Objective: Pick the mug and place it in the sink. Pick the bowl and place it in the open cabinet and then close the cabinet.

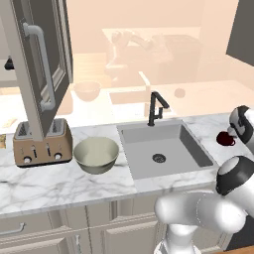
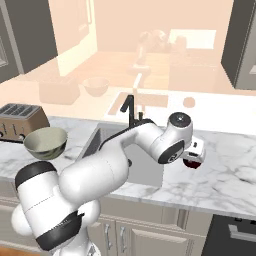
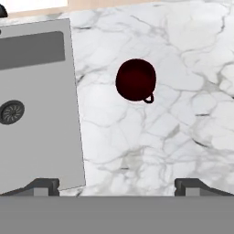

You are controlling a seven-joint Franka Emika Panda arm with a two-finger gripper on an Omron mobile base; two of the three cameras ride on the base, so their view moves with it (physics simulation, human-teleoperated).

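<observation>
The dark red mug (image 3: pixel 135 79) stands on the marble counter just right of the sink (image 3: pixel 36 114), its small handle turned toward the hand camera. My gripper (image 3: pixel 118 186) hangs open above the counter, short of the mug, with nothing between its fingers. In the left base view the mug (image 1: pixel 226 139) is at the right of the sink (image 1: pixel 163 149), beside my hand. In the right base view my hand partly hides the mug (image 2: pixel 192 162). The cream-grey bowl (image 1: pixel 96 155) rests upright on the counter between toaster and sink. The cabinet door (image 1: pixel 49 44) stands open at the upper left.
A copper toaster (image 1: pixel 39 144) sits left of the bowl, under the open door. The black faucet (image 1: pixel 156 109) rises behind the basin. A smaller peach reflection of the bowl shows in the shiny wall behind the counter. Bare marble stretches right of the mug (image 3: pixel 192 114).
</observation>
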